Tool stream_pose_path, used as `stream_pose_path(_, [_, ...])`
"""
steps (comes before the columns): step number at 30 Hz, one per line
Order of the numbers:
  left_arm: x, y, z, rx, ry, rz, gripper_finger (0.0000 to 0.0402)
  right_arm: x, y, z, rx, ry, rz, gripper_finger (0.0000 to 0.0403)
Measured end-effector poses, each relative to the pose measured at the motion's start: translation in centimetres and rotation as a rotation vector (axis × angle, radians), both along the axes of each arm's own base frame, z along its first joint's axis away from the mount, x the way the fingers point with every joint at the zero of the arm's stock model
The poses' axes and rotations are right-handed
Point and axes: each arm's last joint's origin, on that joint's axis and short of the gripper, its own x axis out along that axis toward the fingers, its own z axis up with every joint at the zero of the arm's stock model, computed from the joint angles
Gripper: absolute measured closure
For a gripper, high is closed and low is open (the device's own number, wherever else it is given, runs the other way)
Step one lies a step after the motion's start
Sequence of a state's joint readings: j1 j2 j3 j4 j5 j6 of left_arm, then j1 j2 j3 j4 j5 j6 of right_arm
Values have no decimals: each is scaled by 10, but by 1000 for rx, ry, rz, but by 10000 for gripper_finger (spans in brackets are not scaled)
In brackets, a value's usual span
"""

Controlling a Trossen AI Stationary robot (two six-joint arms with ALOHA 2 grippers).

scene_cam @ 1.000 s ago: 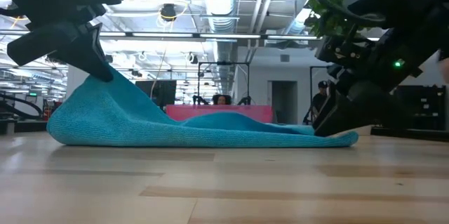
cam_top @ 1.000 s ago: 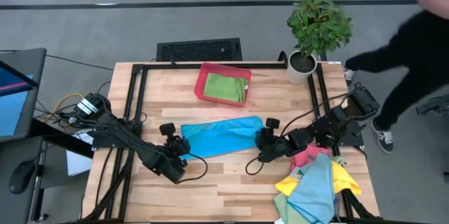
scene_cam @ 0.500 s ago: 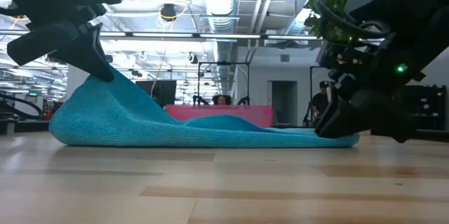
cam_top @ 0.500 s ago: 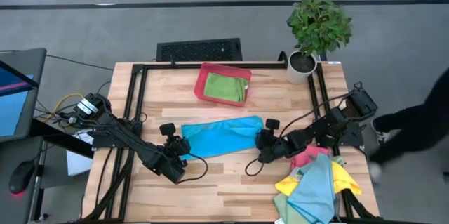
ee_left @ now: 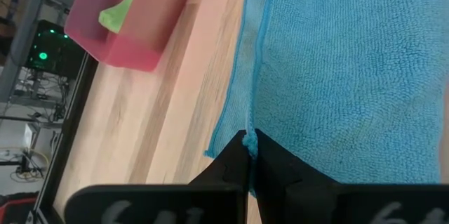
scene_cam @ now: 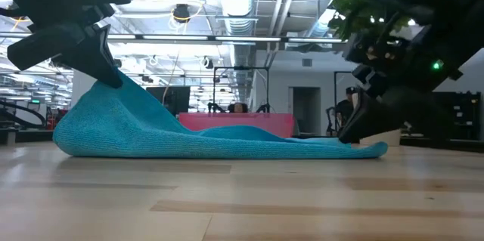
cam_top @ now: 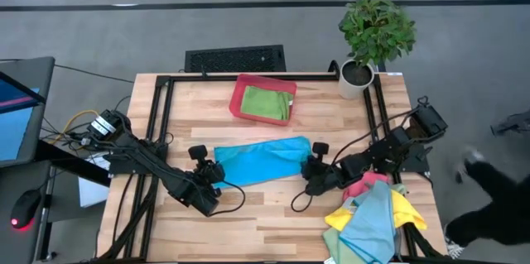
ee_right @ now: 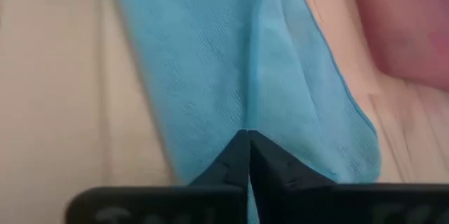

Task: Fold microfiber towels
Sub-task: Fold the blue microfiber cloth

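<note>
A light blue microfiber towel lies as a long strip across the table's middle. My left gripper is shut on its left end, which stands raised in the low view. My right gripper is shut on its right end, low at the table. A green towel lies in the red tray behind. Several more towels, pink, yellow, blue and green, are heaped at the near right corner. My left gripper pinches the blue towel's hemmed edge at its left end between its two fingers, slanting down from the left. That end is lifted off the table, and the cloth slopes slack down to the part lying flat. My right gripper pinches a raised crease at the towel's right end between its two fingers, slanting down from the right. That end stays low, on or just above the table.
A potted plant stands at the far right corner. A person moves beside the table's right side. Bare wood shows near the front edge.
My right gripper has drawn its fingers together on the towel's right end, staying nearly in place. The left end has stayed raised. The person beside the table has walked from its far right toward its near right.
</note>
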State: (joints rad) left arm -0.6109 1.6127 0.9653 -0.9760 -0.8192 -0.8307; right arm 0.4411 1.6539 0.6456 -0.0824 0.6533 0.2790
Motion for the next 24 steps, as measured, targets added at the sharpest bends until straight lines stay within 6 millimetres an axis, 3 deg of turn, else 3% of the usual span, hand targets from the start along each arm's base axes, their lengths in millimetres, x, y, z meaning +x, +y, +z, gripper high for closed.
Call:
stream_pose_path(8, [1, -1, 0, 1, 1, -17, 401, -4, 4, -1, 9, 61, 33, 247])
stream_pose_path(13, [2, -2, 0, -5, -5, -22, 401, -3, -4, -2, 34, 96, 17, 190])
stream_pose_path(17, [2, -2, 0, -3, -5, -23, 401, -1, -11, -1, 34, 100, -9, 182])
stream_pose_path(24, [2, -2, 0, -4, -4, -23, 401, -3, -11, 14, 61, 69, 23, 207])
